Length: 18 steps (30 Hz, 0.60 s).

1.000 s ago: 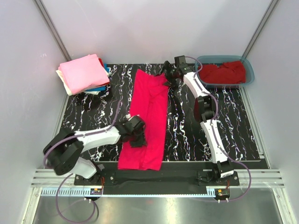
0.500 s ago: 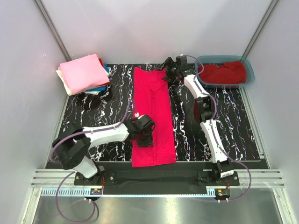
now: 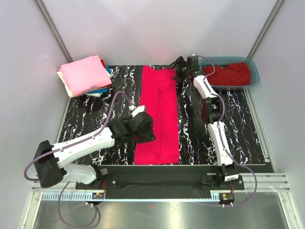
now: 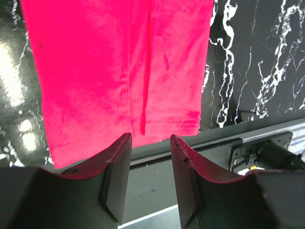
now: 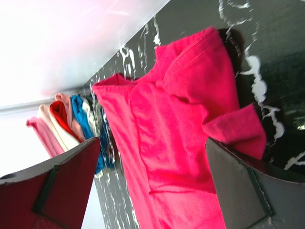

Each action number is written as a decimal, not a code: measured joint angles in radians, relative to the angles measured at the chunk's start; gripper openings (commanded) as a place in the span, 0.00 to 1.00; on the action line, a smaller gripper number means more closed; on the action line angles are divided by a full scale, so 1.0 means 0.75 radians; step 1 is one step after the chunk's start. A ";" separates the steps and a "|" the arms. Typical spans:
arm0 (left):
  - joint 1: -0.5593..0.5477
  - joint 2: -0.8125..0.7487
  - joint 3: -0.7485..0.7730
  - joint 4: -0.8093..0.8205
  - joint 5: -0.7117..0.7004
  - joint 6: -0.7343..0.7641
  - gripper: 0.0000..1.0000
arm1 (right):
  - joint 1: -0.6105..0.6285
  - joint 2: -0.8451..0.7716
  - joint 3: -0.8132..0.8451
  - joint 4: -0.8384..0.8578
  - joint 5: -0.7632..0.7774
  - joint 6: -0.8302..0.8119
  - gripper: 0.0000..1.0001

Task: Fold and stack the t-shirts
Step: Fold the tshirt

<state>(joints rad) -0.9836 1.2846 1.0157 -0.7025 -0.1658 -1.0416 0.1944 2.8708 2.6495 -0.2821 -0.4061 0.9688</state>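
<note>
My black, white-veined table point(image 3: 248, 133) fills the workspace, and down its middle lies the bright pinkish-red t-shirt point(image 3: 159, 114). It is folded into a long narrow strip that runs from the far edge to the near edge. In my left wrist view its hem point(image 4: 119, 138) lies at the table's near edge, with a crease running lengthwise up the cloth. At the far right corner sits the teal tub point(image 3: 255, 71), holding a crumpled darker red t-shirt point(image 3: 228, 74). At the far left corner is the stack of folded t-shirts point(image 3: 86, 74), with a light pink one on top and cream point(image 3: 64, 83) and blue point(image 3: 101, 89) edges showing beneath. My right wrist view shows those layers edge-on point(image 5: 62, 124). My left gripper point(image 3: 144, 137) hovers over the near left part of the strip. Its fingers are parted with nothing between them point(image 4: 150, 138), and the cloth shows through the gap. My right gripper point(image 3: 175, 67) is at the strip's far right corner with its fingers spread wide point(image 5: 152, 140) and holding nothing. A small turned-over flap point(image 5: 233, 129) of the shirt lies just beside one finger; whether they touch I cannot tell.
</note>
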 measured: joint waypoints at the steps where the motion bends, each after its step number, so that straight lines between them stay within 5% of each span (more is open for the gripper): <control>1: -0.020 -0.018 0.007 -0.021 -0.025 -0.013 0.45 | -0.001 -0.011 -0.012 0.000 -0.011 -0.004 1.00; 7: -0.135 -0.115 0.095 -0.130 -0.189 -0.077 0.48 | -0.001 -0.154 -0.065 -0.009 -0.106 -0.022 1.00; 10: -0.164 -0.177 0.110 -0.161 -0.267 -0.089 0.59 | -0.001 -0.377 -0.246 -0.025 -0.148 -0.055 1.00; 18: -0.166 -0.427 -0.154 -0.191 -0.379 -0.127 0.61 | 0.055 -1.457 -1.363 -0.105 -0.021 -0.260 1.00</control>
<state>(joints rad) -1.1080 0.9642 0.9001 -0.8455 -0.4500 -1.1370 0.2359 1.7779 1.6272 -0.3611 -0.4217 0.7734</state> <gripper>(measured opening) 0.612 0.994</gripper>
